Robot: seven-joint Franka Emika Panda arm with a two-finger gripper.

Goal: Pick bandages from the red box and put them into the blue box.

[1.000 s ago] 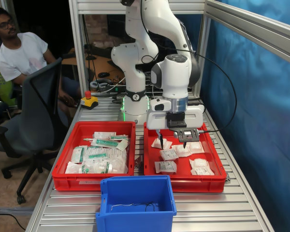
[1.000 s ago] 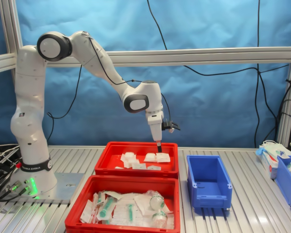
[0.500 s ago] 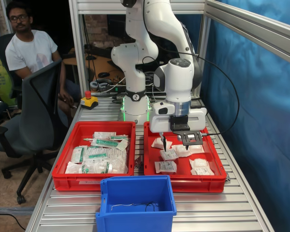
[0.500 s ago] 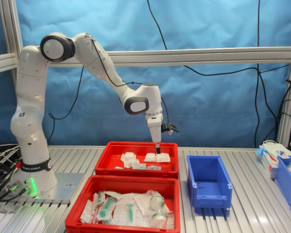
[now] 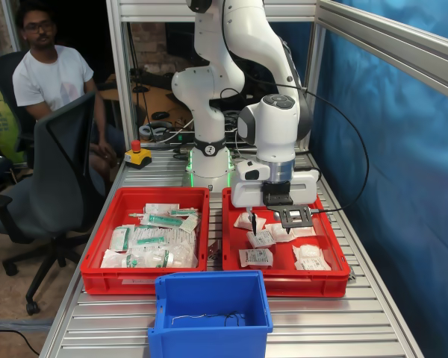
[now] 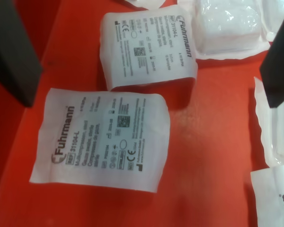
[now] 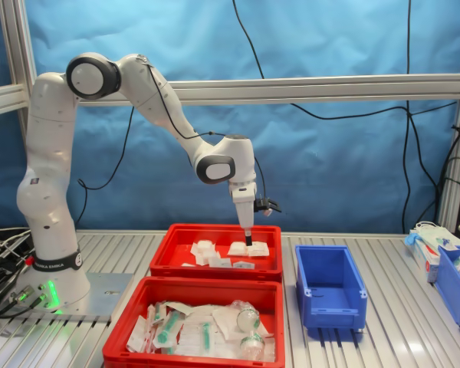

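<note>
In the first exterior view, a man in a white T-shirt (image 5: 51,78) sits at the upper left of the frame behind a dark office chair (image 5: 56,175). Right of the chair, at lower centre-left, a twin red tray (image 5: 145,239) holds longer packets with green print. The blue box (image 5: 210,309) stands at the bottom centre, just in front of the gap between the two trays, with only a thin dark wire on its floor. Right of centre lies the red box (image 5: 284,242), with the bandages (image 5: 255,257) scattered over its floor: one near the front wall, a few in the middle, two more at the right front corner.

The white arm (image 5: 272,127) reaches down over the far half of the red box, and the gripper (image 5: 269,222) hangs low among the packets. Its fingers are spread apart with nothing between them. In the wrist view, the two dark fingertips (image 6: 12,49) stand at the frame's upper left and right edges, with two printed white packets lying flat on the red floor between them.

In the second exterior view, the red box (image 7: 215,262) is at centre with the gripper (image 7: 248,240) just above a packet, and the blue box (image 7: 329,287) stands right of it.
</note>
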